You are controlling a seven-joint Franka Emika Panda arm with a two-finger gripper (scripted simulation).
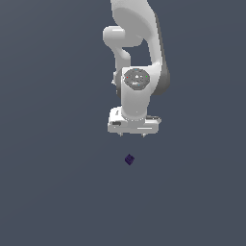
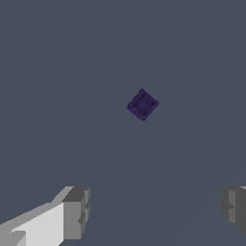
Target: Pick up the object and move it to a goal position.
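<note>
Dark purple and very small, the cube [image 1: 129, 159] sits on the flat grey floor [image 1: 53, 182] in the exterior view. It is just past the gripper [image 1: 133, 134], a little nearer the camera, and nothing touches it. The white arm [image 1: 137, 57] comes down from above, and its gripper points at the floor. Only the two short tips of the fingers [image 1: 144, 135] peek out under the white hand, set well apart from each other.

In the wrist view the cube [image 2: 142, 104] is turned like a diamond, with a corner toward the gripper [image 2: 156, 214]. Its top face has four small round dots on it. The cube lies out ahead of the fingers, near the middle line between them but not yet in the gap. The two grey finger pads [image 2: 77, 214] stand far apart, so the gripper is wide open. It holds nothing. The floor [image 2: 57, 72] around the cube is plain grey.
</note>
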